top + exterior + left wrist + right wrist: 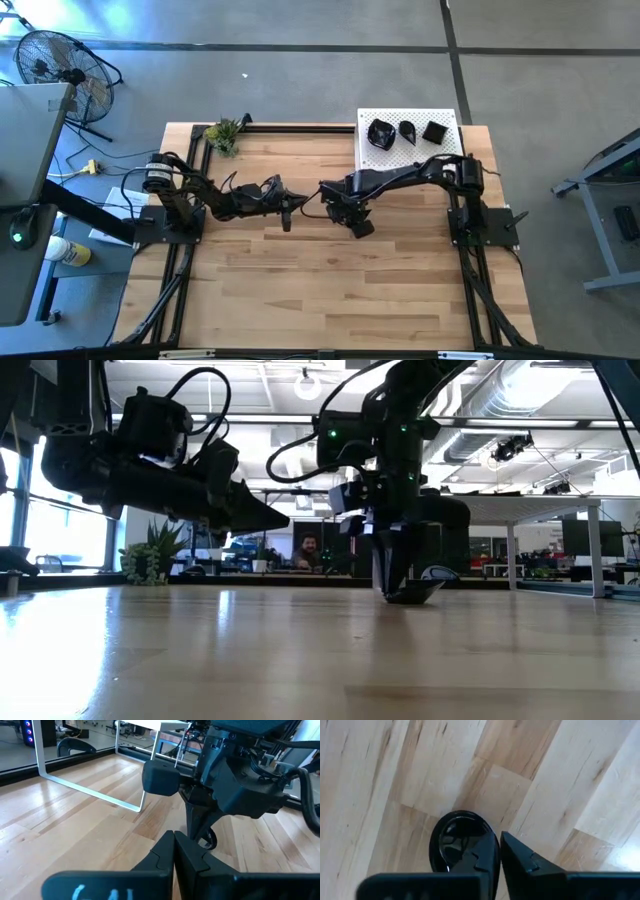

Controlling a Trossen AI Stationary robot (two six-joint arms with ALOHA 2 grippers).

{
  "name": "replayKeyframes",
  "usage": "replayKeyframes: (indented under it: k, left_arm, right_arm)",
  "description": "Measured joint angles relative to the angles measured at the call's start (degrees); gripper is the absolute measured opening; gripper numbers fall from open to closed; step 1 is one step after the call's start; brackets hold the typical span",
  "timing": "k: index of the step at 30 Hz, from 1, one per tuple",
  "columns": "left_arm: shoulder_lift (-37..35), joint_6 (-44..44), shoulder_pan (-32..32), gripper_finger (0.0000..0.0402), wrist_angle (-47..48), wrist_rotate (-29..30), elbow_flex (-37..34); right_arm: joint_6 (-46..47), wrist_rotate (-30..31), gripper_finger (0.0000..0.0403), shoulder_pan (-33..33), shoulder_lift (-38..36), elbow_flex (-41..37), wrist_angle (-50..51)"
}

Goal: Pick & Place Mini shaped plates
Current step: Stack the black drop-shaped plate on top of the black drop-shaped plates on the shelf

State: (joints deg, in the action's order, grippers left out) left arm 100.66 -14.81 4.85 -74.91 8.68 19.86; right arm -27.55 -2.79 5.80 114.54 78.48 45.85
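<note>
Pale butcher-block planks make up the table [300,290], with an office room showing beyond its far edge in the low view. At the table's middle the right gripper [497,857] points straight down, its jaws nearly pressed together on the rim of a small glossy black rounded dish [457,837]. The dish lies just to one side of the jaws, tipped up off the wood on its gripped edge, which suggests it is being set down or lifted by its rim. Three more glossy black mini plates [407,132] sit well behind the jaws on a white perforated platform [445,118], likely the collecting or supply spot. Close beside, the left gripper [173,851] hovers level, its jaws pressed together, holding nothing, apparently waiting.
</note>
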Motion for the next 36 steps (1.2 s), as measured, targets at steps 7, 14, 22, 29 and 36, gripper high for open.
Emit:
replayKeyframes:
  k: [7,14,22,29,36]
  left_arm:
    - [0.0,0.0,0.0,0.0001,0.0,-0.7,0.0]
    - [0.0,0.0,0.0,0.0001,0.0,-0.7,0.0]
    - [0.0,0.0,0.0,0.0001,0.0,-0.7,0.0]
    - [0.0,0.0,0.0,0.0001,0.0,-0.7,0.0]
    - [0.0,0.0,0.0,0.0001,0.0,-0.7,0.0]
  right_arm:
    - [-0.9,1.5,0.0011,0.0,0.0,-1.7,-0.4]
    - [2.8,1.5,0.0070,0.0,-0.4,-1.7,-0.5]
    - [2.3,0.6,0.0089,0.1,-0.5,-1.7,0.4]
    - [1.5,-2.4,0.0052,0.7,-0.5,-1.7,0.2]
    - [0.6,-2.2,0.0006,0.7,-0.5,-1.7,0.2]
